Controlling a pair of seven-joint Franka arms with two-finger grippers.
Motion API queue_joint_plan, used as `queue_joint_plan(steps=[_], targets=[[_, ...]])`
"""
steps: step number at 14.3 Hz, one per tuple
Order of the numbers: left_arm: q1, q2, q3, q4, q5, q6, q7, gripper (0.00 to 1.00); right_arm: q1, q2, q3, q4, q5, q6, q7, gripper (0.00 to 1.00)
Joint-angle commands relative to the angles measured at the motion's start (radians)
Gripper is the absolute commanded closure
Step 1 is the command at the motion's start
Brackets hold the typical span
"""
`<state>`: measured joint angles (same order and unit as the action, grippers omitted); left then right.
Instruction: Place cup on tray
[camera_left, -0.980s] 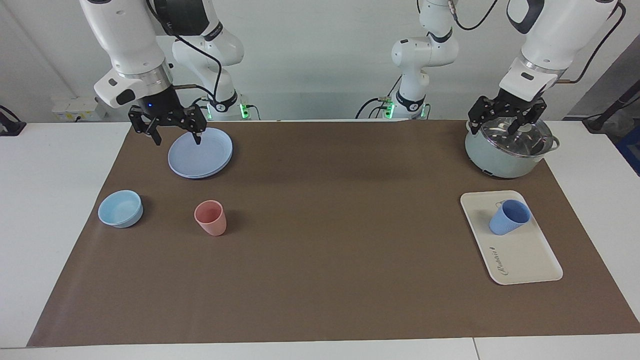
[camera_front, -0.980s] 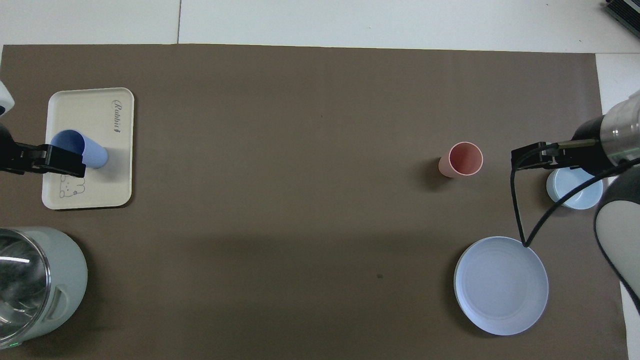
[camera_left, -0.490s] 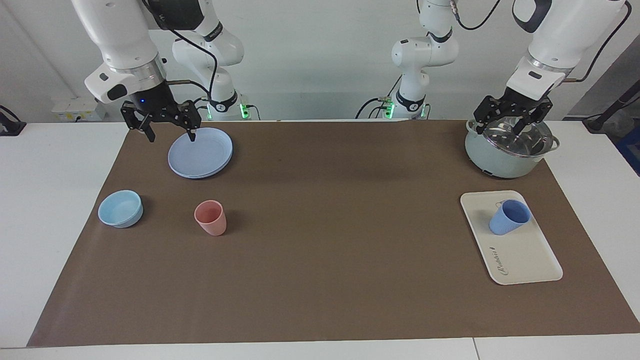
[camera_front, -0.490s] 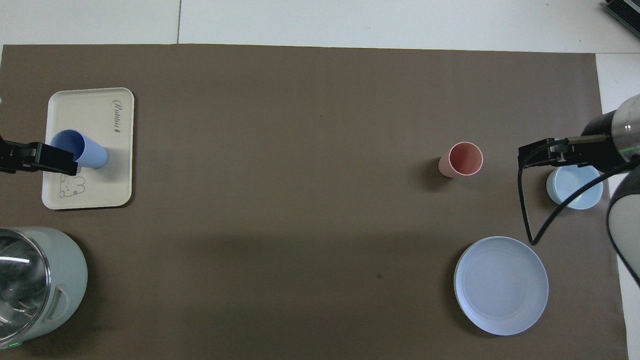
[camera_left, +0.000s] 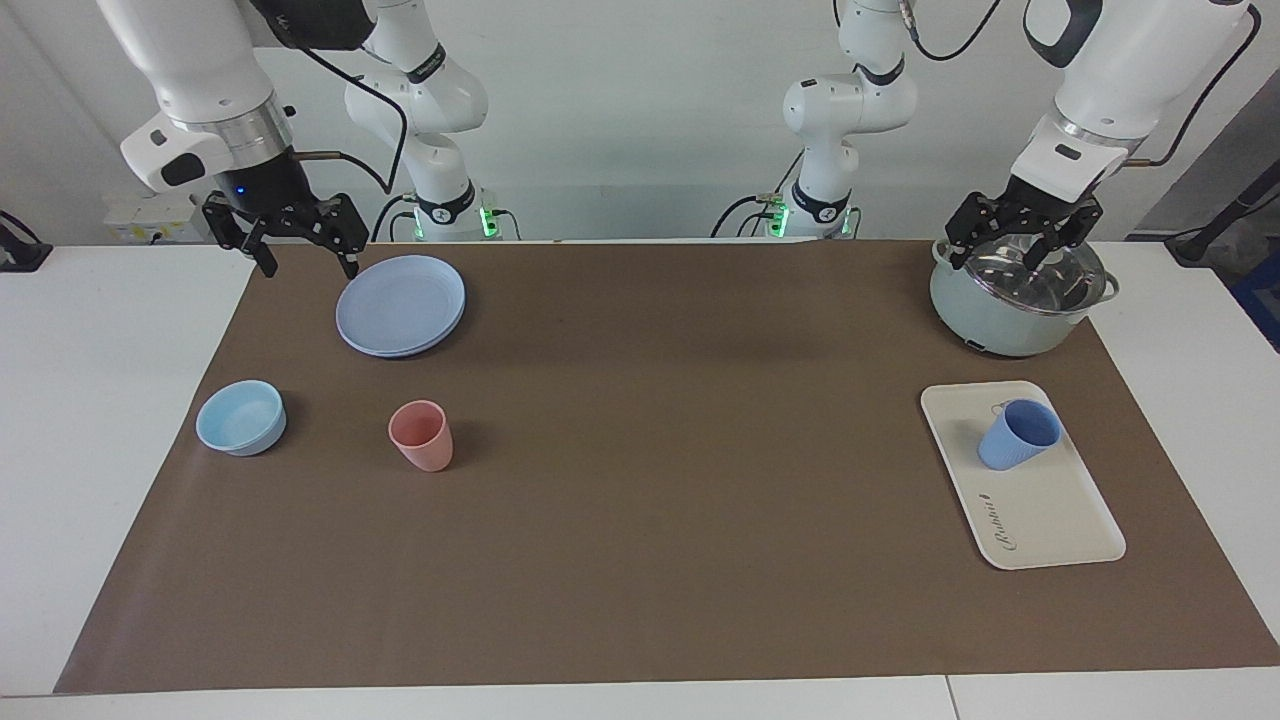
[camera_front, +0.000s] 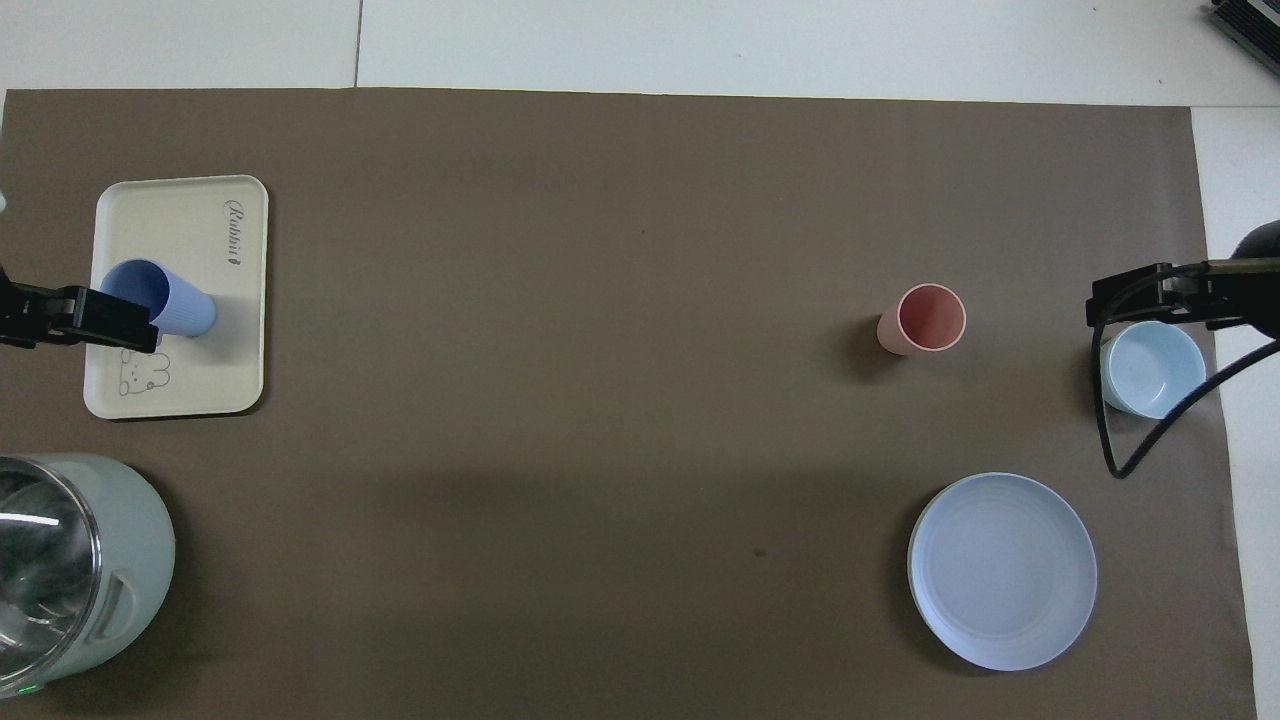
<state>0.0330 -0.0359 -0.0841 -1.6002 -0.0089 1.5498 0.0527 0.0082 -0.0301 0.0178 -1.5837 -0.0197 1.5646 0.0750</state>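
Upright, the cup (camera_left: 1018, 435) stood on the tray (camera_left: 1050, 520); my left end effector (camera_left: 1022, 243) hung spread wide above the pot (camera_left: 1015, 300), the right end effector (camera_left: 298, 243) equally wide beside the plates (camera_left: 402, 304).

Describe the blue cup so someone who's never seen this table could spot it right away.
Start at the pale green pot with a glass lid at the left arm's end of the brown mat. Farther from the robots than the pot lies a cream tray with dark script lettering. The cup stands on that tray: a small periwinkle-blue ribbed tumbler, unlike the pink cup, which stands on the bare mat.
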Motion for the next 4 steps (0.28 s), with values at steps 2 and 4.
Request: queue_joint_plan(steps=[2, 4], targets=[[0.01, -0.007, -0.003, -0.01, -0.017, 0.001, 0.015, 0.0, -0.002, -0.013, 0.005, 0.001, 0.001, -0.055, -0.024, 0.0], [0.01, -0.007, -0.003, -0.01, -0.019, -0.002, 0.012, 0.0, -0.002, -0.014, 0.01, -0.001, 0.001, -0.064, -0.024, 0.0]])
